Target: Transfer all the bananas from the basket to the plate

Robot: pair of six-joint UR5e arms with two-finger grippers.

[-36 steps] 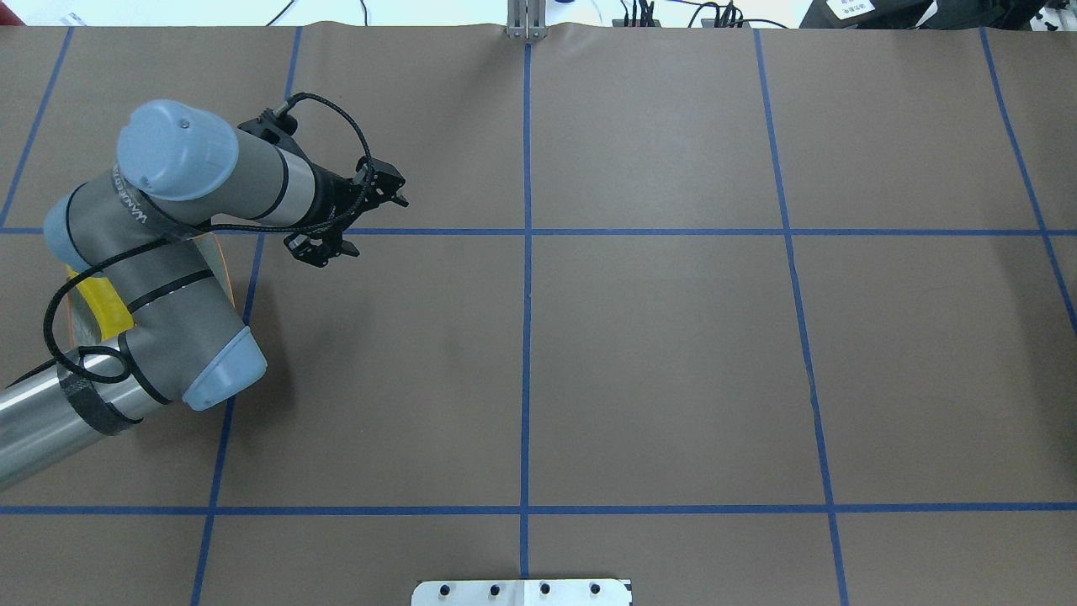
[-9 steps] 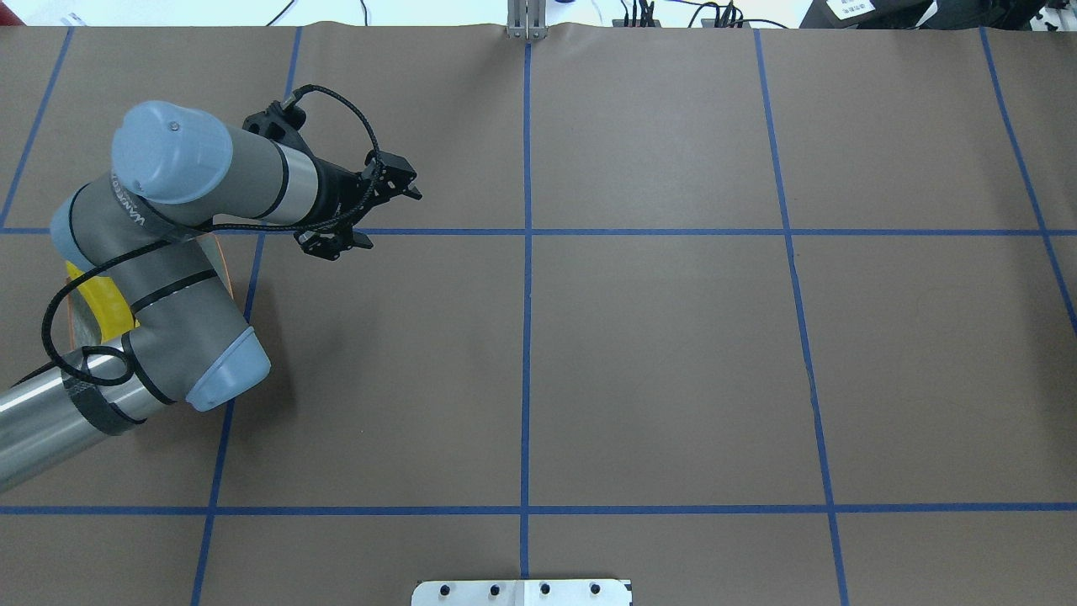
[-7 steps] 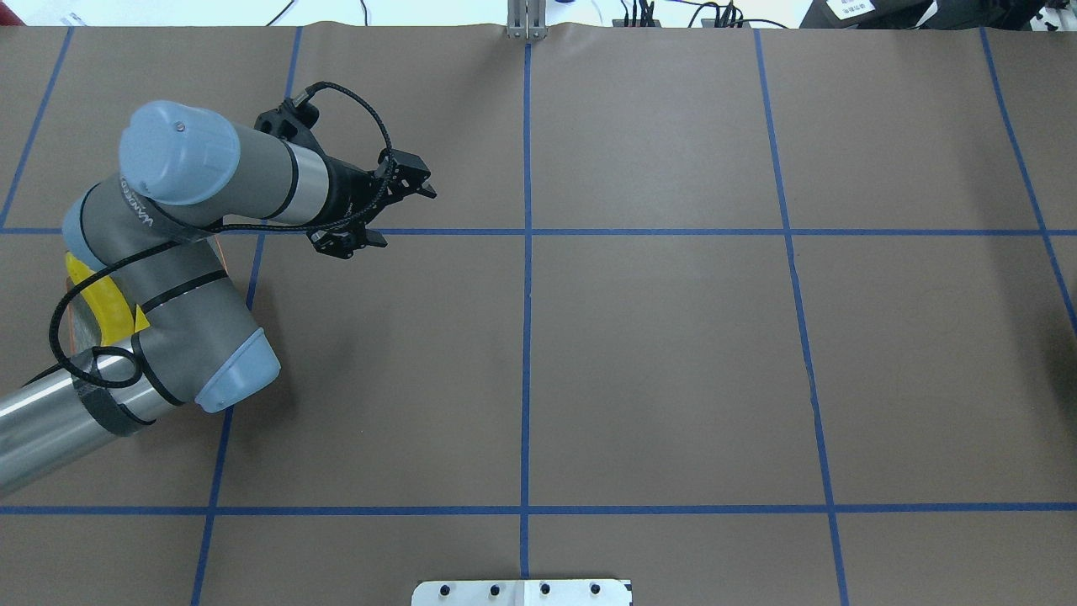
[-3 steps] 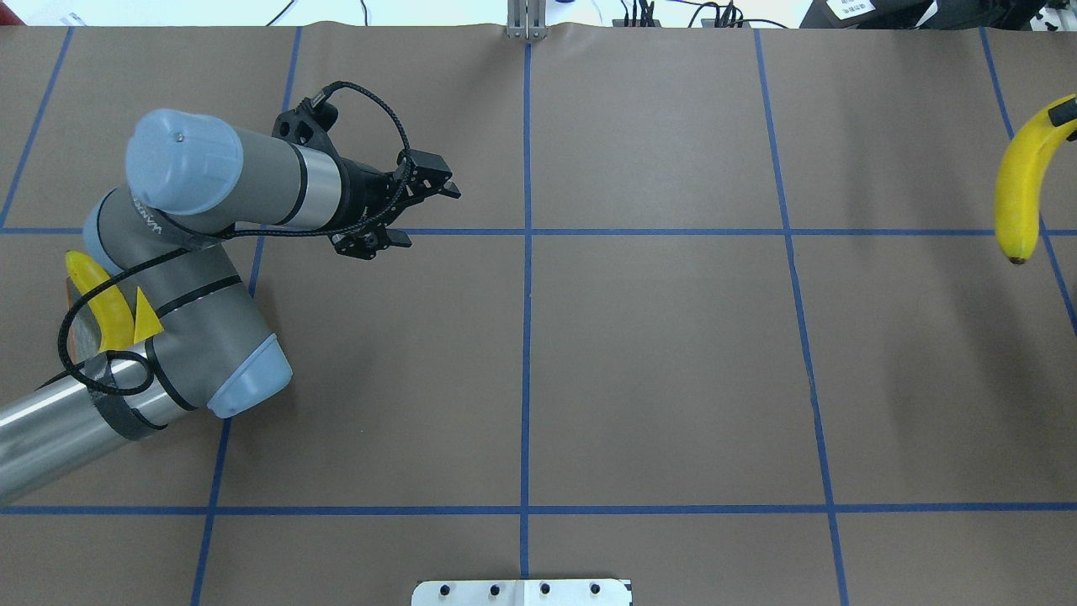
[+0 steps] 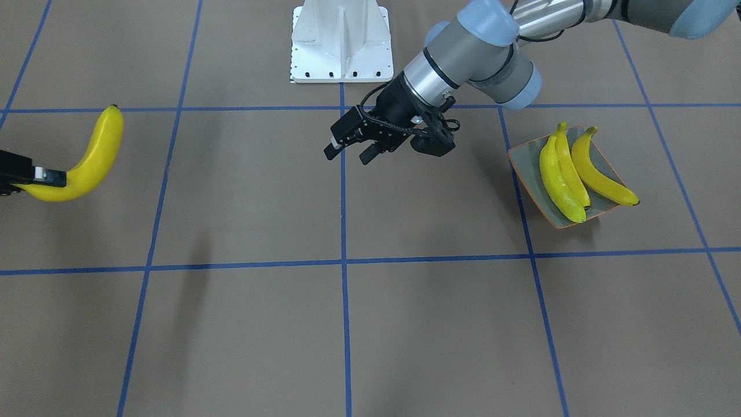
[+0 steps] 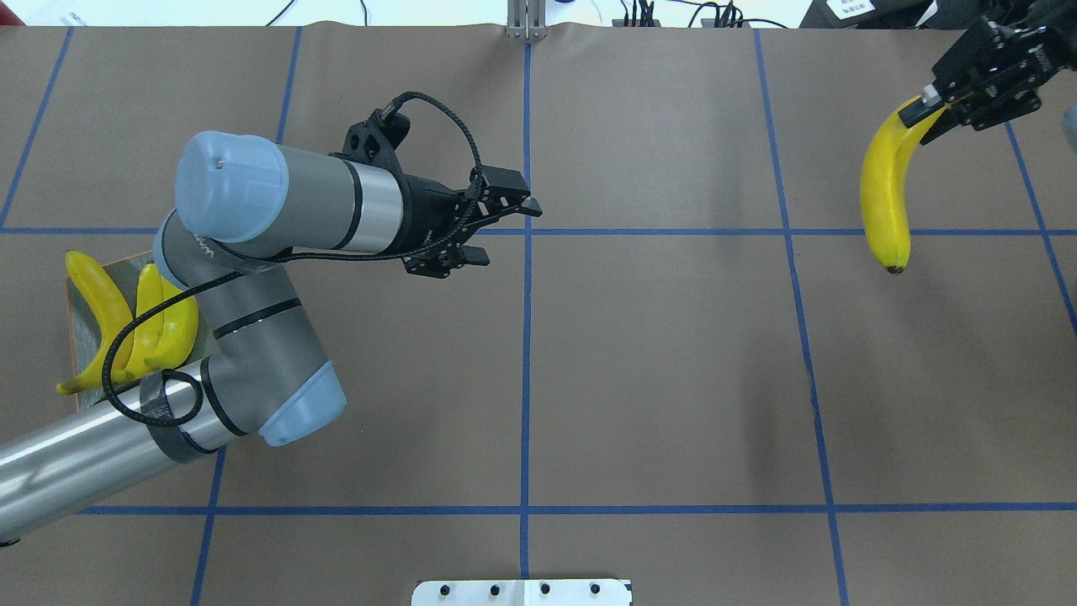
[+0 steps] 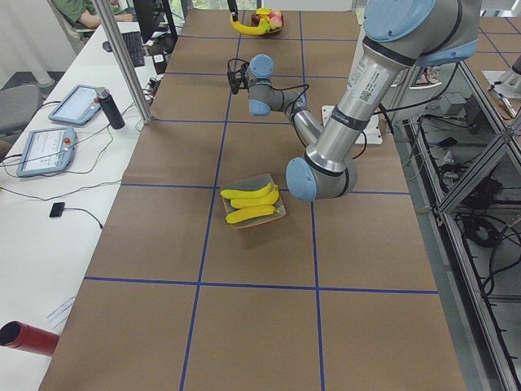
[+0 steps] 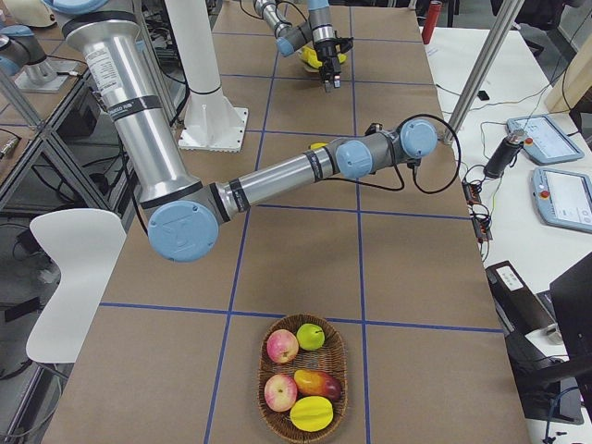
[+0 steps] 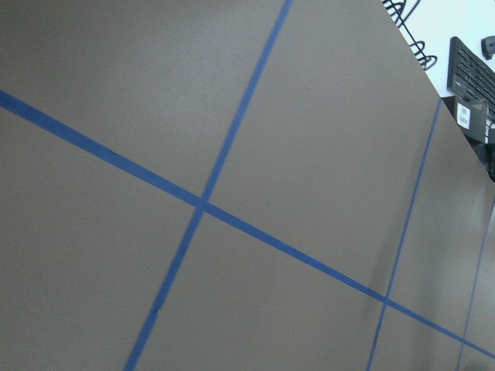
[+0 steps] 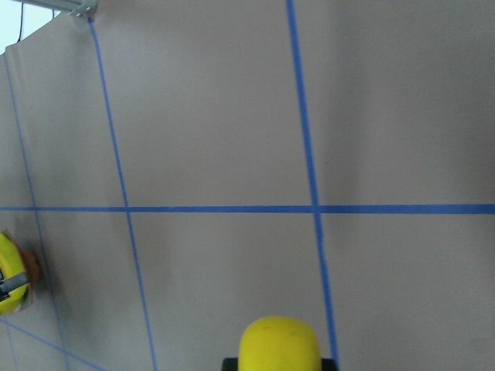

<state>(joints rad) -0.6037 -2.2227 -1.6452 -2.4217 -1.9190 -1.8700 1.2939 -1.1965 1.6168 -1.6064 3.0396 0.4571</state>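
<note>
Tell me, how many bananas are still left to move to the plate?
Three bananas lie on the plate. The right claw holds the fourth banana in the air, far from it. The basket shows only other fruit, so just that one is left to set down.

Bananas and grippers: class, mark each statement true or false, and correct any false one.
1. Three bananas lie on the plate. True.
2. The left gripper holds a banana. False: it is open and empty.
3. The right gripper holds a banana by one end. True.
4. That banana rests on the table. False: it hangs in the air, clear of the table.
</note>
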